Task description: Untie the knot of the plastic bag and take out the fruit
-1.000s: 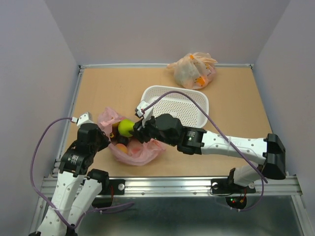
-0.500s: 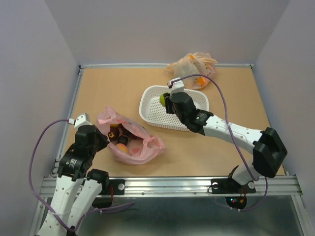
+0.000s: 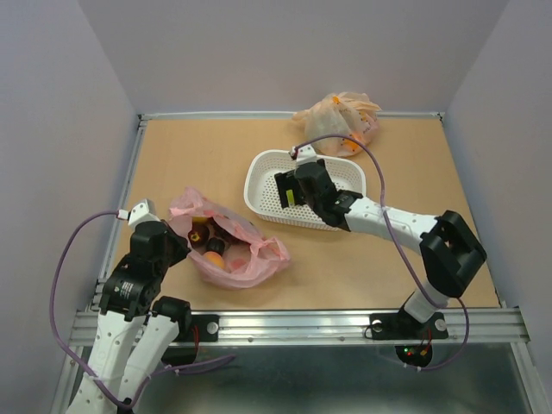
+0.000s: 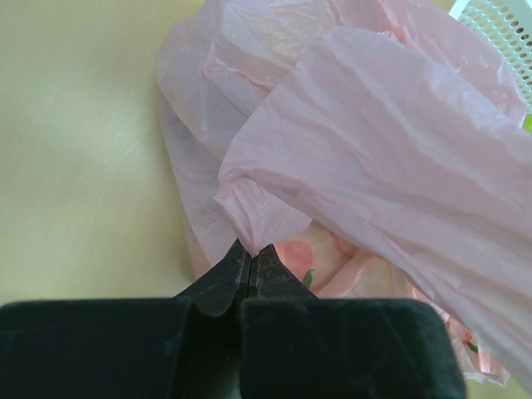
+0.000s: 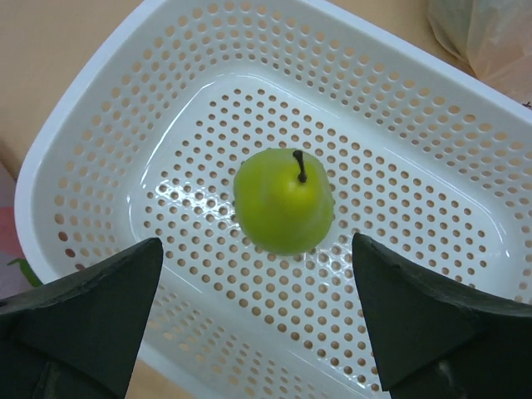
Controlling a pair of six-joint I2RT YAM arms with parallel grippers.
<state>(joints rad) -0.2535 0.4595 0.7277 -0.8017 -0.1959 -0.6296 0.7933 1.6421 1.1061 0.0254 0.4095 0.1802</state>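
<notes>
The pink plastic bag [image 3: 246,259] lies at the front left with its mouth spread open; its knot is out of view. Inside it several pieces of fruit [image 3: 213,247] show, yellow, dark and orange. My left gripper [image 3: 175,235] is at the bag's left edge. In the left wrist view this gripper [image 4: 252,252] is shut on a fold of the pink plastic [image 4: 374,150]. My right gripper [image 3: 288,191] hangs over the white basket [image 3: 354,175]. It stands open [image 5: 257,243] above a green fruit [image 5: 284,201] that lies loose on the basket floor [image 5: 416,208].
A pale orange-beige bag [image 3: 338,122] with fruit sits tied at the back of the table, just behind the basket. A corner of the basket [image 4: 503,17] shows past the pink bag in the left wrist view. Walls close in on three sides.
My right gripper carried the green fruit from the pink bag to the basket, then opened; the fruit now lies free in the basket. The left gripper kept its hold on the bag.
</notes>
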